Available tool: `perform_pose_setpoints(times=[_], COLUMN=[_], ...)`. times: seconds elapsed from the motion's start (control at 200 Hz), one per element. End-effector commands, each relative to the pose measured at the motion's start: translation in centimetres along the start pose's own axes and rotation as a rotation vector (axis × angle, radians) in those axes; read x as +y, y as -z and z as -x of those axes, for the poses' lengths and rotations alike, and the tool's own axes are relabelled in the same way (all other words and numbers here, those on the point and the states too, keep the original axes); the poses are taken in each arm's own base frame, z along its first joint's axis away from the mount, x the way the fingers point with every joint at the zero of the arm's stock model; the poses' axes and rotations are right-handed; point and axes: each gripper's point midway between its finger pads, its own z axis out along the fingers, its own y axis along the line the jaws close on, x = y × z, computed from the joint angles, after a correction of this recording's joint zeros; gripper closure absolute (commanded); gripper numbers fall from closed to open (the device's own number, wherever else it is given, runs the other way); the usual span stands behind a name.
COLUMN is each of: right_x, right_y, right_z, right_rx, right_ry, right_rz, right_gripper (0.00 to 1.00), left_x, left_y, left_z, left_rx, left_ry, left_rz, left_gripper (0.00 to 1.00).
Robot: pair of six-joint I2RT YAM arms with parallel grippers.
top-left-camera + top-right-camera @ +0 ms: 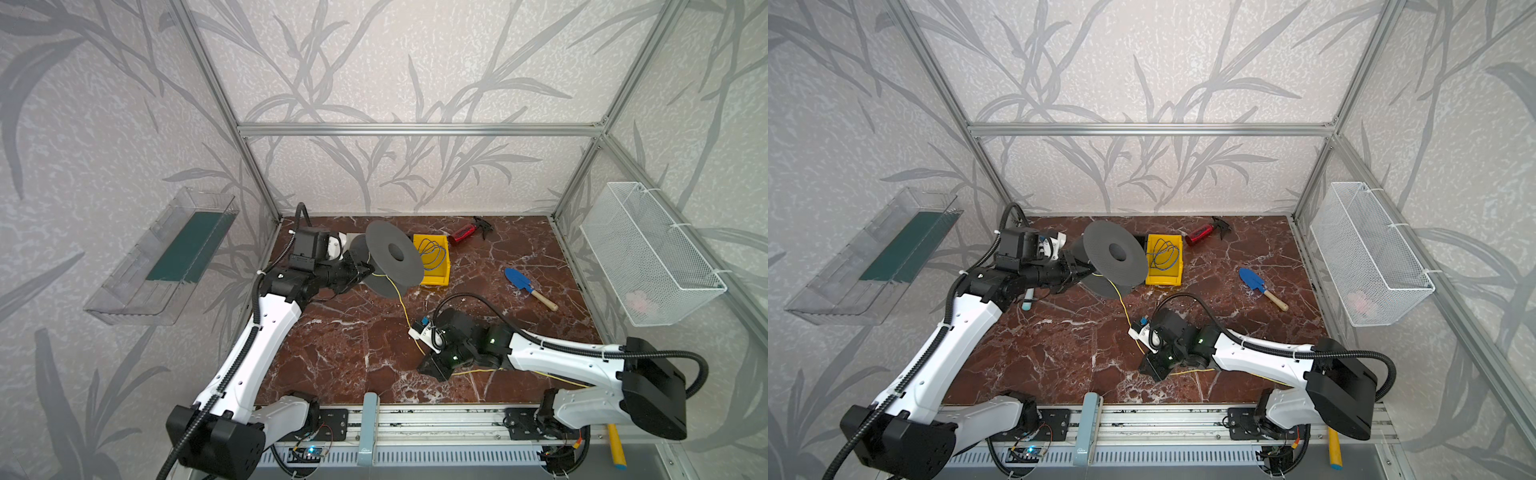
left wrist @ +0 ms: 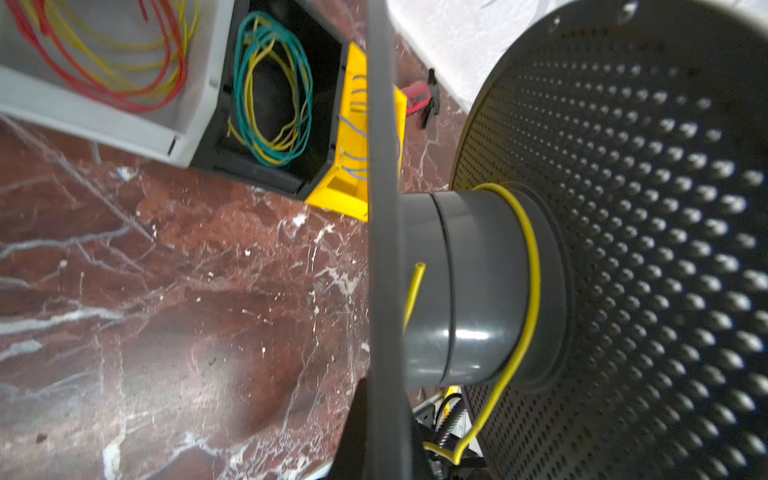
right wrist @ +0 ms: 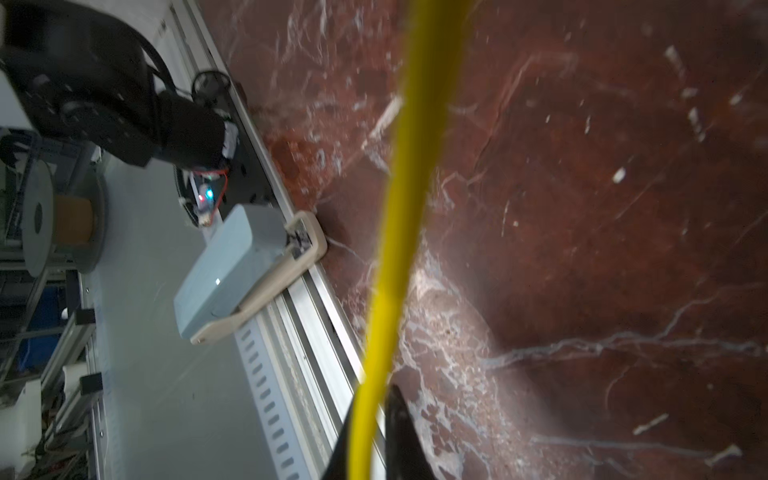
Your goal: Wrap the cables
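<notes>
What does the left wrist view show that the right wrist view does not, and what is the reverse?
Only the left wrist view shows a grey plastic spool with a perforated flange, the thin yellow cable looped round its hub, and a black bin of green and yellow wire coils. Only the right wrist view shows the aluminium front rail, a pale blue stapler on it, and the fingers of the right gripper flanking the cable. Both show that cable and the red-brown marble tabletop.
</notes>
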Motion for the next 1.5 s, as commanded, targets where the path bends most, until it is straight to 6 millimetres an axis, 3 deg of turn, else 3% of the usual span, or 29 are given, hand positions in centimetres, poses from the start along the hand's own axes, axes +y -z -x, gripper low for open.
perform_pose_setpoints(times=[0.0,0.125,0.185,0.24,0.3,0.39,0.5,0.655,0.755,0.855,0.965,1.124,1.239,1.294,1.394,1.494], right_x=[-0.3,-0.1,-0.2,-0.5,-0.9,-1.9,-5.4,-9.9,-12.7,-14.8,-16.4,-16.9,-16.7,-16.9,-15.6,-12.3], right_y=[-0.3,-0.1,-0.1,0.0,0.1,0.5,2.7,6.4,8.0,9.9,11.5,13.9,15.8,15.8,16.9,17.6], right_z=[-4.3,-4.8,-5.4,-5.9,-6.4,-7.3,-6.1,-2.1,1.2,4.8,8.4,13.4,15.8,16.8,19.5,22.4], right_rx=[0.147,0.158,0.17,0.176,0.187,0.217,0.176,0.086,0.042,-0.031,-0.079,-0.191,-0.214,-0.201,-0.236,-0.265], right_ry=[-0.063,-0.063,-0.069,-0.077,-0.089,-0.119,-0.258,-0.409,-0.468,-0.49,-0.502,-0.477,-0.444,-0.447,-0.421,-0.367], right_rz=[0.013,0.031,0.032,0.026,0.003,-0.034,-0.085,-0.121,-0.127,-0.14,-0.141,-0.178,-0.188,-0.179,-0.133,-0.051], right_gripper=[0.82,0.78,0.86,1.0,1.0,1.0,1.0,1.0,1.0,1.0,1.0,1.0,1.0,1.0,1.0,1.0], left_x=[-6.7,-6.6,-6.6,-6.8,-6.8,-6.8,-7.0,-8.0,-7.3,-4.5,-0.1,2.0,4.5,5.5,6.9,9.0], left_y=[4.6,4.8,4.9,5.0,5.3,6.7,8.9,10.8,11.9,11.9,10.1,8.2,6.2,5.2,3.8,3.0], left_z=[3.1,2.8,2.8,2.8,2.9,3.4,3.3,-0.5,-3.2,-5.1,-7.1,-9.7,-10.9,-11.6,-12.0,-11.4], left_rx=[-0.179,-0.173,-0.175,-0.175,-0.182,-0.212,-0.236,-0.164,-0.147,-0.123,-0.036,0.04,0.148,0.203,0.246,0.29], left_ry=[-0.164,-0.184,-0.191,-0.198,-0.204,-0.215,-0.234,-0.347,-0.418,-0.454,-0.482,-0.561,-0.643,-0.693,-0.794,-0.851], left_rz=[-0.197,-0.194,-0.193,-0.199,-0.197,-0.216,-0.269,-0.354,-0.339,-0.216,-0.084,-0.018,0.156,0.239,0.387,0.607], left_gripper=[1.0,1.0,1.0,1.0,1.0,1.0,1.0,1.0,1.0,1.0,1.0,1.0,1.0,1.0,1.0,1.0])
